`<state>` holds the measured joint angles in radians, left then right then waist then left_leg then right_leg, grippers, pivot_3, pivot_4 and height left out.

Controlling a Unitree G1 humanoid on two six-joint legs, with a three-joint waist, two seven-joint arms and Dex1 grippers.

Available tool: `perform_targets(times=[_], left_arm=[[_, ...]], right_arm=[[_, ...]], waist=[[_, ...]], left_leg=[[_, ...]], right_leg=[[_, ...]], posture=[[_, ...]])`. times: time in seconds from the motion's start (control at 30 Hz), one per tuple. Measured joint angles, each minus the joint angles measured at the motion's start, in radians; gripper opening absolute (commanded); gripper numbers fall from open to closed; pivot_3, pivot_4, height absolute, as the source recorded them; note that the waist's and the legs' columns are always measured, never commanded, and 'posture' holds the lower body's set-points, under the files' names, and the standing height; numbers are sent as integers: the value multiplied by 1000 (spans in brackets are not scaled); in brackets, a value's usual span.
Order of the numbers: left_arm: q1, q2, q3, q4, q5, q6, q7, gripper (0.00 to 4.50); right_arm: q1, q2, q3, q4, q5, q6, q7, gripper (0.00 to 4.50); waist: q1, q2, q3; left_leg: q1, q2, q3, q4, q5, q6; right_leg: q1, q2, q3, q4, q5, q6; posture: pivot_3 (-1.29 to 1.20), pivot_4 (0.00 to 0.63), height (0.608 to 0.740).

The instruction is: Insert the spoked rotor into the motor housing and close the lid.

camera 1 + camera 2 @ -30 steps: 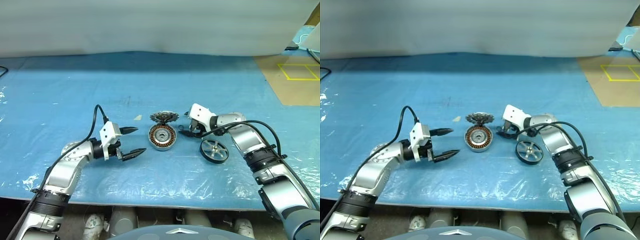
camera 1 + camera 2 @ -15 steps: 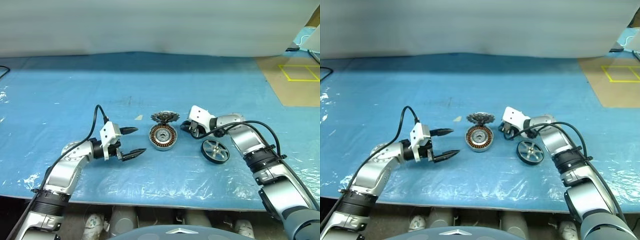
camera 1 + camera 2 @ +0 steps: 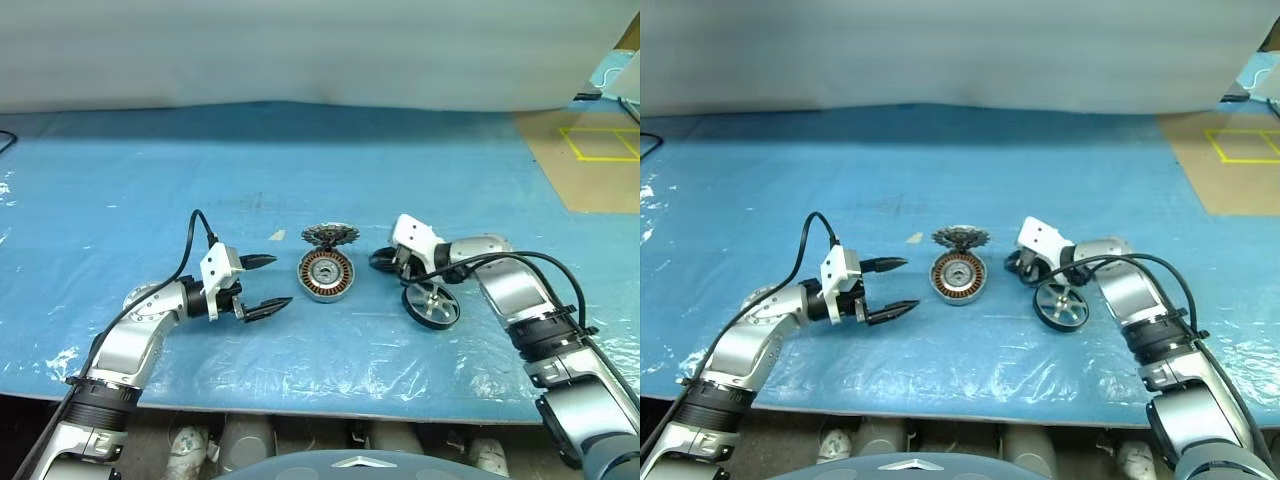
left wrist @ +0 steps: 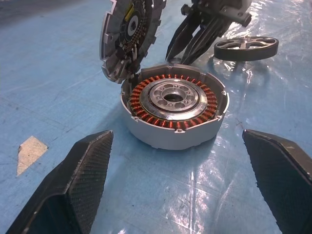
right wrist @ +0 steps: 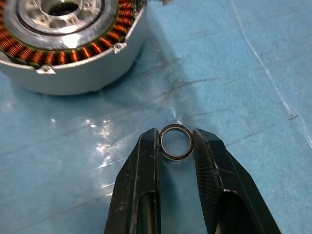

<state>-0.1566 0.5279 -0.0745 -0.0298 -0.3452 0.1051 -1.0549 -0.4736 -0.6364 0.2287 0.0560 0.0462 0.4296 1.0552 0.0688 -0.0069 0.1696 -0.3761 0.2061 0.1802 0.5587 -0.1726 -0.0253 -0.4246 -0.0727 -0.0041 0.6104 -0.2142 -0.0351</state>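
A blue plastic sheet covers the work surface, with brown floor marked by yellow tape lines at two o'clock; no brand or writing can be read on anything. At centre lies the motor housing, copper windings upward, with the lid propped tilted against its rim at twelve o'clock and the spoked rotor flat at four o'clock. The left gripper stands spread wide at the housing's nine o'clock, while the right gripper pinches a small metal ring between its fingertips, at three o'clock.
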Motion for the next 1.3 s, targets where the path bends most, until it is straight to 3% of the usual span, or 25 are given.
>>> perform_targets(times=[0.23, 0.4, 0.8, 1.3], left_arm=[[-6, 0, 0, 0, -1, 1, -6, 4500], [-7, 2, 0, -9, -6, 11, -15, 4500], [4, 4, -1, -50, -12, 27, -10, 4500], [5, -6, -5, -60, -11, 34, 8, 4500]], right_arm=[[12, -2, -27, -203, 107, 151, 21, 599], [-12, 47, 35, -232, 133, 203, 20, 599], [-135, 116, 147, -107, 108, 147, 29, 599], [-163, 118, 204, 21, 8, 24, 45, 599]], waist=[[1, 0, 0], [0, 0, 0], [-1, 0, 0], [-1, 0, 0]], left_leg=[[0, 0, 0, -1, 0, 0], [0, 0, 0, -1, 0, 0], [0, 0, 0, -1, 2, -4], [0, 0, 0, 0, 2, -4]], right_leg=[[0, 0, 0, 0, 0, 0], [0, 0, 0, 0, 0, 0], [0, 0, -1, -1, 0, 0], [0, 0, -1, 1, 0, 0]], posture=[[0, 150, 740], [0, 150, 740], [0, 150, 740], [0, 150, 740]])
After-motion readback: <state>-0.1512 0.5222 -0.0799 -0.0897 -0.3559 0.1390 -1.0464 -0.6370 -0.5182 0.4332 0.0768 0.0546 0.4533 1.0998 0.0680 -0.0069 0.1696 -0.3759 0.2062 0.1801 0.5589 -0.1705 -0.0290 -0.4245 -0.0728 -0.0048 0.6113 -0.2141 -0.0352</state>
